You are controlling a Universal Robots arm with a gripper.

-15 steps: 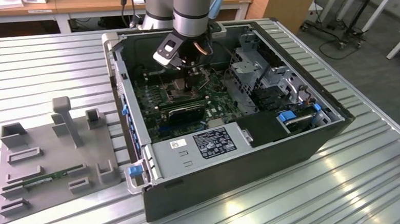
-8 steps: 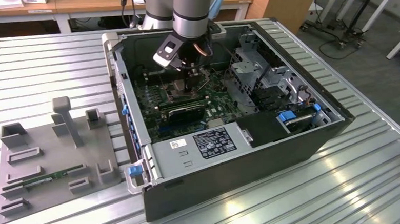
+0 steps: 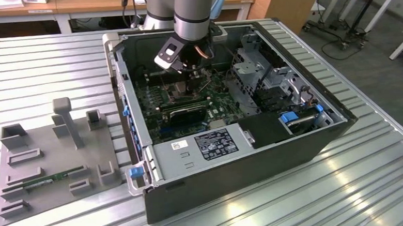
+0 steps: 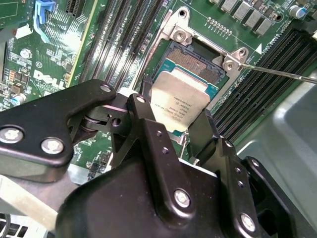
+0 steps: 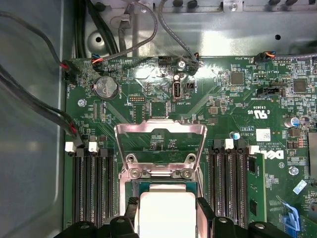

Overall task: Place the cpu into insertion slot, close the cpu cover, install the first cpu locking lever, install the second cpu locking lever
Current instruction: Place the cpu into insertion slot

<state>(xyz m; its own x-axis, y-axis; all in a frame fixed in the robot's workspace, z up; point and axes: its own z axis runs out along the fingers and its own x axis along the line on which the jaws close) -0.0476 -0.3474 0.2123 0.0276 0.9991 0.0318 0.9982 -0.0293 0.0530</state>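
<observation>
Gripper fingers pinch the cpu by two opposite edges with its metal face up, which judging by the hold leaves the underside free to meet the contacts. The chip sits right over the insertion slot, whose dark bed shows past its far edge; I cannot tell whether it already rests in that bed. In the first wrist view the cpu cover is swung back on its hinge, toward the motherboard edge that carries the coin battery, so the opening is free for the chip. A thin metal rod, probably a locking lever, stands loose off one slot corner, unlatched. Memory slots flank the socket on both sides. In the exterior view the arm reaches down into the open computer case, near its far wall
</observation>
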